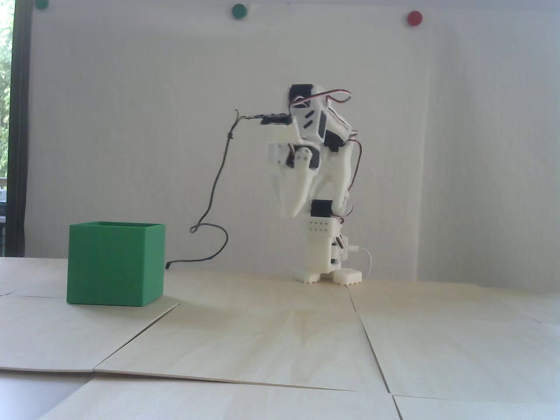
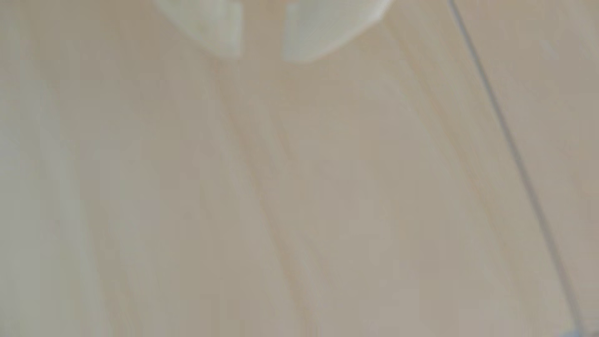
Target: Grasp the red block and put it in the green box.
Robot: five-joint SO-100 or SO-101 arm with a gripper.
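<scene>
In the fixed view the green box [image 1: 116,264] is a plain matte cube with thin walls and an open top, standing on the pale wooden table [image 1: 280,341] well to the left of, and lower than, the gripper [image 1: 289,214]. The gripper hangs tips-down above bare boards, close to the arm's base [image 1: 326,258], with clear table between it and the box. A white wall rises behind. In the wrist view the gripper [image 2: 262,58] shows a narrow gap holding nothing, over blurred wood grain with a board seam [image 2: 505,129] to its right.
</scene>
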